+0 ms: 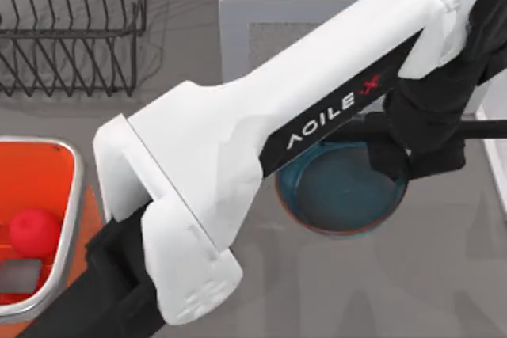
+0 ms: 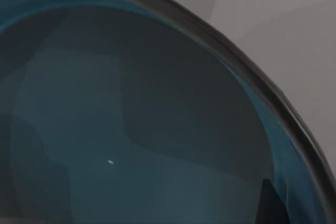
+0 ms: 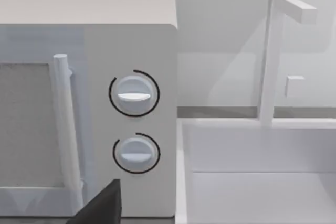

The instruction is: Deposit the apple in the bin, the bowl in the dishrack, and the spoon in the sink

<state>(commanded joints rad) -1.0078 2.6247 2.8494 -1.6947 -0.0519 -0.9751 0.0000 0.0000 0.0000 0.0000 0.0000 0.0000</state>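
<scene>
While our left arm (image 1: 238, 140) stretches across the bench (image 1: 444, 275) from the lower left, its jaws hang at the bowl (image 1: 341, 191), whose dark blue-grey inside (image 2: 131, 129) sits right under the left wrist camera; we cannot tell whether those jaws are open or closed. Well apart from them, the apple (image 1: 34, 231) lies inside the bin (image 1: 73, 195). Far behind it stands the dishrack (image 1: 75, 29). Our right wrist camera faces a white microwave (image 3: 131, 40) with two dials, and just beside it the sink (image 3: 262, 182) with its tap (image 3: 270, 56)
</scene>
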